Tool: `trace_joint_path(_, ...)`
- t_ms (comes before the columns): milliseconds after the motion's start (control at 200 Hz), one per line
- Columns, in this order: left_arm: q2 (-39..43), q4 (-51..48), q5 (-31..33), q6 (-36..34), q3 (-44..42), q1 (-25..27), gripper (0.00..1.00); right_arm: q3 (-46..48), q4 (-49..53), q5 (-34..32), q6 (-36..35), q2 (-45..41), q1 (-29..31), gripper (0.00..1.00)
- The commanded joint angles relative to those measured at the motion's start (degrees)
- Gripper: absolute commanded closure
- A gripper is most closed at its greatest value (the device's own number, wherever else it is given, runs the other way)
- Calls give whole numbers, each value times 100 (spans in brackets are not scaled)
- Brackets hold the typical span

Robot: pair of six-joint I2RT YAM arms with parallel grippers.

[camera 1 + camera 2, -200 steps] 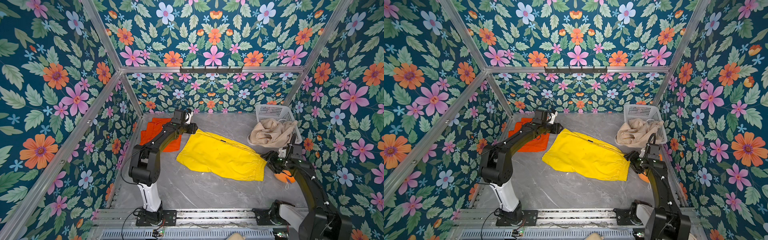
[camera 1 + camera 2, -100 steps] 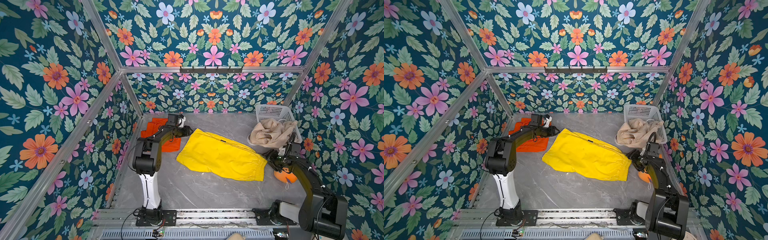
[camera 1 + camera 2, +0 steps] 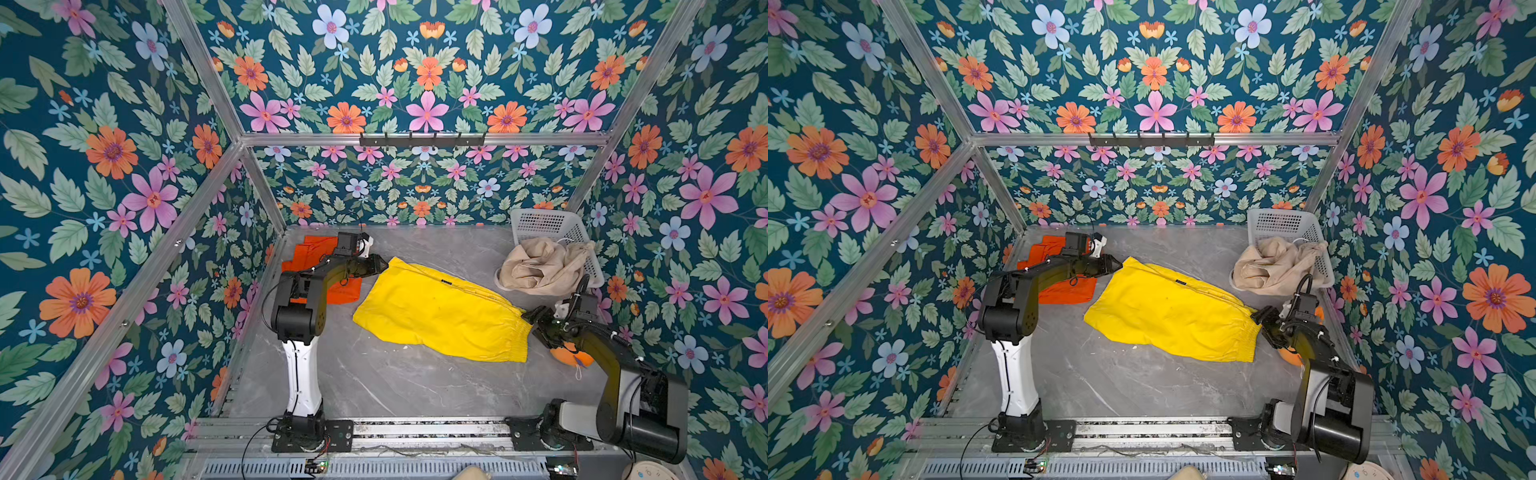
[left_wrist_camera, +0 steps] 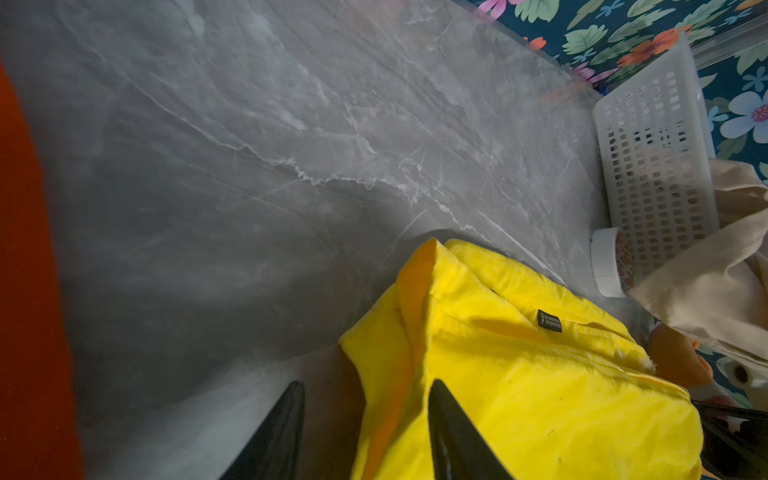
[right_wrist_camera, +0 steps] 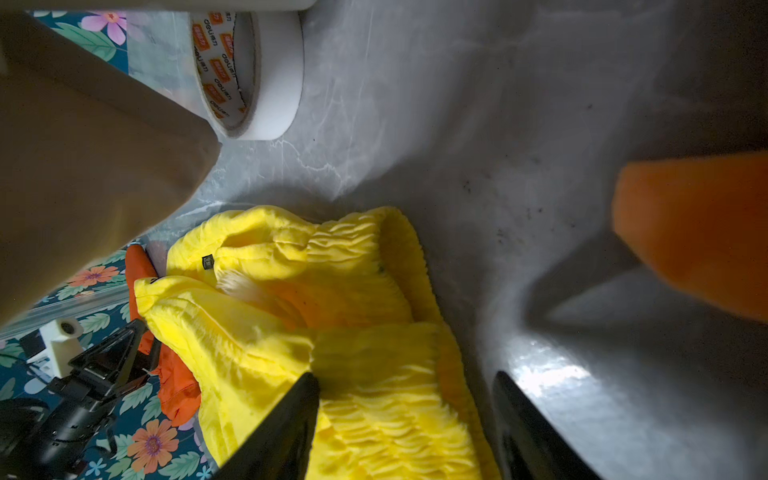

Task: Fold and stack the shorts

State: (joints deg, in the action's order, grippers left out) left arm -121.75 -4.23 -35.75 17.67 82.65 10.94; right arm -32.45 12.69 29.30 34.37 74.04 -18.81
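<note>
We found the yellow shorts (image 3: 440,316) lying flat across the middle of the table (image 3: 374,382), slanting from upper left to lower right in both top views. The orange shorts (image 3: 316,257) lay at the upper left, partly under the left arm. The beige shorts (image 3: 536,266) spilled out of the basket (image 3: 544,222) at the upper right.

The left gripper (image 3: 383,265) sat at the hem corner. In its wrist view the jaws stood apart, with only the fabric's edge between them and nothing pinched. The right gripper (image 3: 533,324) was at the gathered waistband, jaws spread wide, with one finger (image 5: 291,419) against the elastic and bare table beside the other.

We judged the next step to be a two-ended grasp for the fold. The left bite looked shallow, so it could slip off or catch a single layer and skew the fold. The orange plush toy (image 3: 567,357) lay right under the right arm and the tape roll (image 5: 266,83) was near, so either could be dragged along.
</note>
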Motion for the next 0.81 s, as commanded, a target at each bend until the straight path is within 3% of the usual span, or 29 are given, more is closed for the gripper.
trace_joint_path(0,-22,380,-282,143,-18,-5,52,20,-268,197,17,62,8,35)
trace_joint_path(245,-48,594,-410,276,-50,-5,58,28,-422,302,61,241,6,41)
trace_joint_path(450,-94,626,-476,339,-35,-4,67,41,-451,334,61,255,5,53)
trace_joint_path(595,-118,586,-498,346,-36,-4,62,41,-465,341,71,297,9,53)
trace_joint_path(715,-116,693,-675,453,-73,-4,72,45,-469,351,53,295,4,54)
trace_joint_path(800,-65,749,-710,515,-75,-4,86,54,-470,337,61,287,4,60)
